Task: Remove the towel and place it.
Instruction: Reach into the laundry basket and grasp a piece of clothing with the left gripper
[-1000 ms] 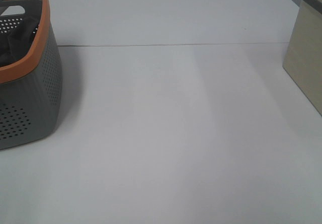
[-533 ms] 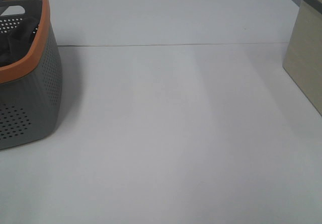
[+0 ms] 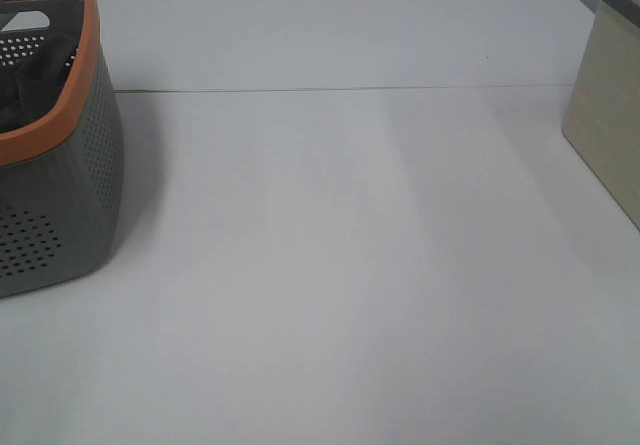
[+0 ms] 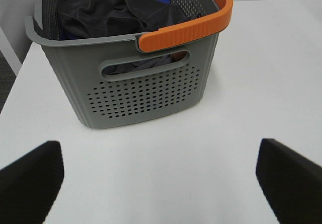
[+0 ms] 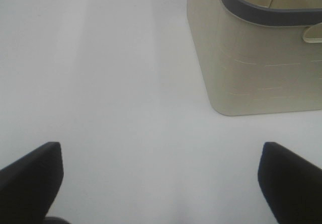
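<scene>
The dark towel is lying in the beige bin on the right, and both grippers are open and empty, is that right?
No. The dark towel lies in the grey basket with the orange rim on the left, not in the beige bin, as the left wrist view shows. The left gripper and right gripper are open and empty.

Left gripper (image 4: 161,181) and right gripper (image 5: 161,182), each angled downward: jaws spread wide, dark fingertips (image 4: 31,177) well apart, nothing held between them.
</scene>
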